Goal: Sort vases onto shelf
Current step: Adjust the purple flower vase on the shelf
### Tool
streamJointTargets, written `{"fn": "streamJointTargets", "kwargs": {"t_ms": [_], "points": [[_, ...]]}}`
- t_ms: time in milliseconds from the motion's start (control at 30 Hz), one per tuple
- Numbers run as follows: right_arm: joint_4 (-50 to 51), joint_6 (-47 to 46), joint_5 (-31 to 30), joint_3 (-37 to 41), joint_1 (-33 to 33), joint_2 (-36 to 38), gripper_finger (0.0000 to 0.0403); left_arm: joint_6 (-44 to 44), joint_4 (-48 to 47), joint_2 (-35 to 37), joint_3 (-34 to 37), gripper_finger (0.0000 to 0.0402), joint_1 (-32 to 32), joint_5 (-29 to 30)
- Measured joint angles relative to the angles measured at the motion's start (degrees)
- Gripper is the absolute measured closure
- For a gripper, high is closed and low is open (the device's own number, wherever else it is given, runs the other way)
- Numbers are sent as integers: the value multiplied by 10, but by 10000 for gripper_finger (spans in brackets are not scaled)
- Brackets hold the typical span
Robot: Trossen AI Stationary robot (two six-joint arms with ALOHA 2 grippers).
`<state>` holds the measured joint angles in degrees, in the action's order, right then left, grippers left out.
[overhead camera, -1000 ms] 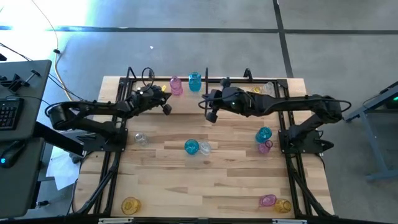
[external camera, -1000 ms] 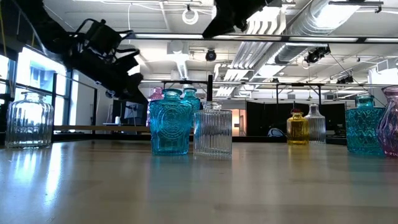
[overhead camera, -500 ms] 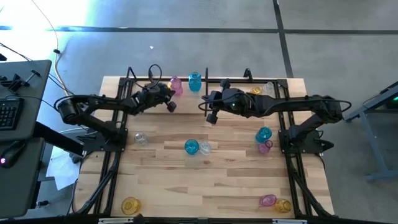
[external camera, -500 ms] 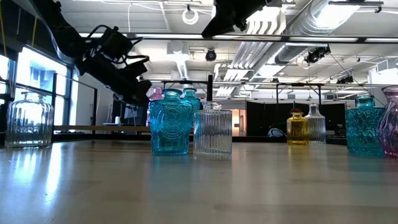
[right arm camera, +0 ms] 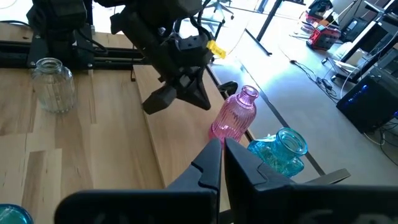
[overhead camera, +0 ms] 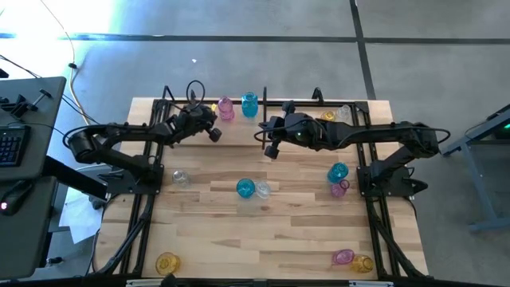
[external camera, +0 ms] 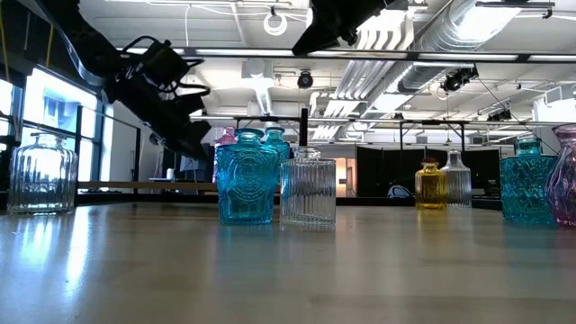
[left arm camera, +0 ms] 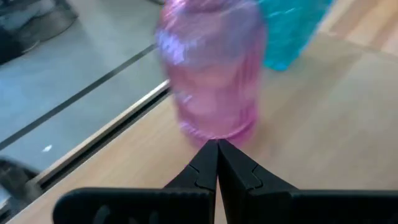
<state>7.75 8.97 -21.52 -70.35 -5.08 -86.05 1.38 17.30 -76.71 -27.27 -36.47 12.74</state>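
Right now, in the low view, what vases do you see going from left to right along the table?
Clear vase → big blue vase → ribbed clear vase → yellow vase → blue vase → pink vase, cut off at the edge.

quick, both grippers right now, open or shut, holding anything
left gripper: shut, holding nothing, just short of the pink vase.
right gripper: shut, holding nothing, raised above the table.

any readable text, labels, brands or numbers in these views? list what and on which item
No readable text in any view.
Teal vase in the low view: embossed relief on its front, not legible as words.
Keyboard at the high view's left edge: keys too small to read.
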Motion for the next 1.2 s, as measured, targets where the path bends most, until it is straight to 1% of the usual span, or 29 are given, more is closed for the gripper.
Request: {"fn": "streamJointTargets", "kwargs": {"t_ms": [200, 267, 367, 700, 933, 1100, 1200], "points": [[0, -1, 0, 0, 0, 0, 403, 4, 24, -2, 0, 401, -8, 41], [0, -1, 0, 0, 0, 0, 403, 7, 23, -2, -1, 401, -8, 45], [0, -1, 0, 0, 0, 0, 403, 8, 24, -5, -9, 401, -8, 41], [1, -1, 0, 0, 0, 0, 403, 18, 21, -61, -38, 401, -8, 37], [2, -1, 0, 0, 0, 0, 403, 18, 40, -68, -40, 401, -7, 37], [2, -1, 0, 0, 0, 0, 403, 18, 41, -68, -40, 401, -7, 26], [2, -1, 0, 0, 1, 0, 403, 33, 50, -68, -40, 401, -7, 12]]}}
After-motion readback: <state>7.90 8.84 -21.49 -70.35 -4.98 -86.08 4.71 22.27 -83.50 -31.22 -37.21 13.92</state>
